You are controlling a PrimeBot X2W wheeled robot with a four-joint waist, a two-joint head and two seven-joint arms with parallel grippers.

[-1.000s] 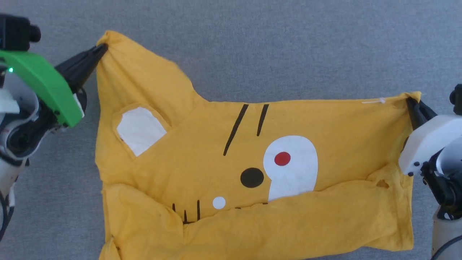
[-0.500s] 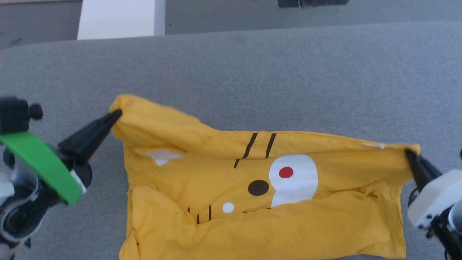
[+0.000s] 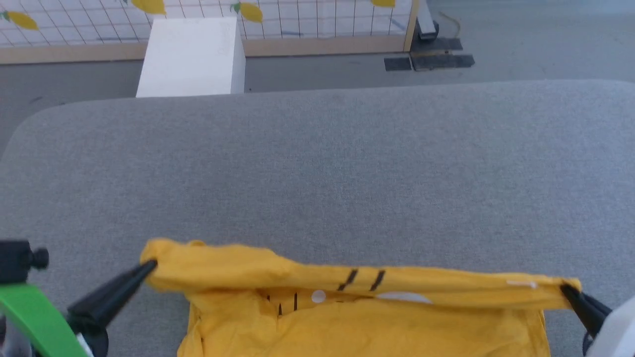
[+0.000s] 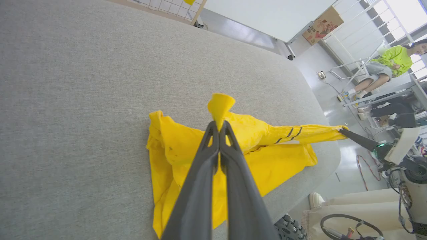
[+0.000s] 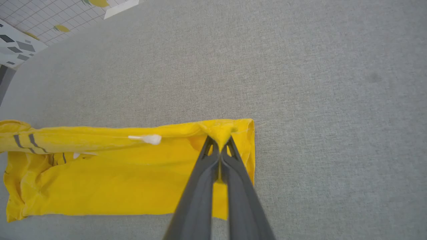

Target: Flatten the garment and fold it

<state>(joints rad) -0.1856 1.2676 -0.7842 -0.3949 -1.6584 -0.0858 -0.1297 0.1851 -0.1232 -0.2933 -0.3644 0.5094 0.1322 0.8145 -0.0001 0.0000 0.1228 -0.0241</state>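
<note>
At the near edge of the grey cloth-covered table (image 3: 317, 173), you have the shirt (image 3: 367, 327) with its far edge lifted and stretched between both arms. Your left gripper (image 3: 150, 266) has its fingers pressed fully together on the shirt's far left corner. In the left wrist view a small tuft of yellow cloth pokes out past the tips. Your right gripper (image 3: 566, 288) is clamped just as tight on the far right corner, near a small white tag (image 3: 520, 284). The raised edge runs as a taut band from left to right, with two black stripes (image 3: 362, 280) on it. Below it the rest of the shirt sags onto the table, rumpled, its printed face mostly folded out of sight. Beyond the table's far side, a white box (image 3: 191, 57) stands on the floor in front of a gridded panel with lemon prints (image 3: 297, 15).
</note>
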